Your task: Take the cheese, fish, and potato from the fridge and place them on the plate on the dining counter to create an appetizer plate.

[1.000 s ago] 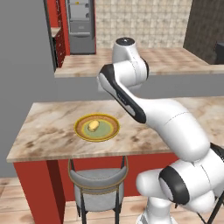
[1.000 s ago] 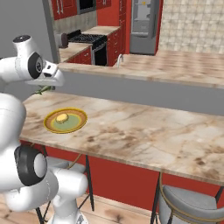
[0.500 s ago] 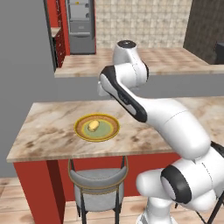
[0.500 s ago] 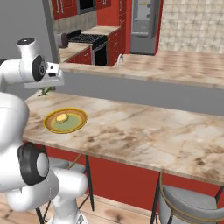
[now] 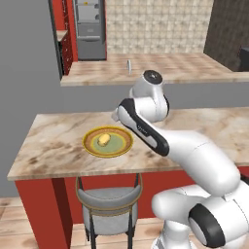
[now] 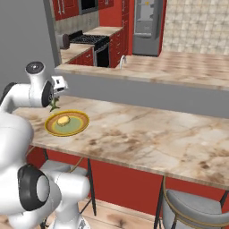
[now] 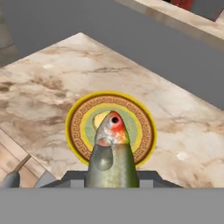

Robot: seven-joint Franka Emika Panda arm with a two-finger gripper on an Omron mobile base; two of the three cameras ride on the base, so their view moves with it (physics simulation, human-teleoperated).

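Pincer [image 7: 112,177] was clamped on the fish [image 7: 110,153] above the plate [image 7: 144,131]; slim, probably slippery, best gripped mid-body.

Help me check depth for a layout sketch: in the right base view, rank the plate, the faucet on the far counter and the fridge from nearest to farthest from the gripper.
1. The plate, on the dining counter just below the gripper, which holds the fish.
2. The faucet, on the counter behind.
3. The fridge, at the back wall.
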